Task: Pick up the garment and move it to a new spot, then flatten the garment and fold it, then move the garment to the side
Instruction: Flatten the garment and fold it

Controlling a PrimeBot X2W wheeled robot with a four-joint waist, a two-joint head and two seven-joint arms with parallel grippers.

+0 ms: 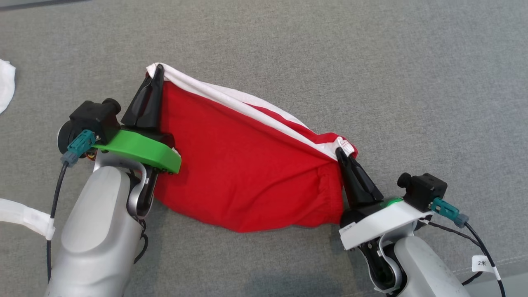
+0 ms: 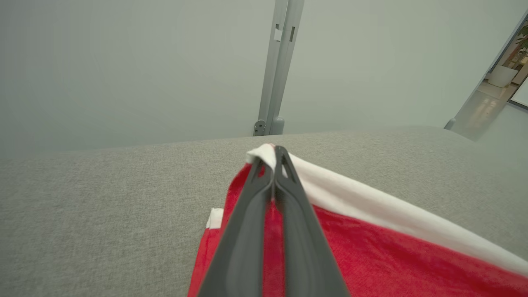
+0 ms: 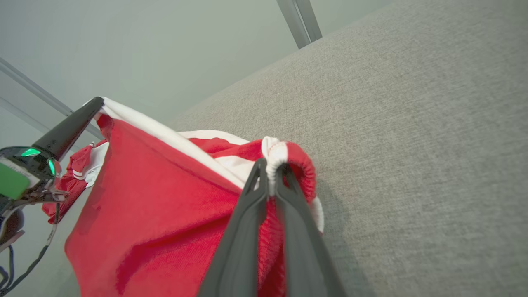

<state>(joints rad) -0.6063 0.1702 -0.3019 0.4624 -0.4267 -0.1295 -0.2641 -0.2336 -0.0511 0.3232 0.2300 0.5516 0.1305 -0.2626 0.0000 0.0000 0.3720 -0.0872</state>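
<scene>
Carrying seemed the step in hand, with the left gripper (image 1: 158, 69) and right gripper (image 1: 339, 152) each clamped on a white-banded corner of the red garment (image 1: 247, 173), stretched over the grey surface (image 1: 392, 62), next needing an even lowering onto it.

A grey woven surface (image 1: 371, 62) is spread across the head view. A piece of white cloth (image 1: 6, 84) is seen lying on it at the left edge. Beyond its far edge, a grey metal post (image 2: 278, 70) is set upright against a pale wall (image 2: 123, 62). A white planter (image 2: 501, 76) is glimpsed far right.
</scene>
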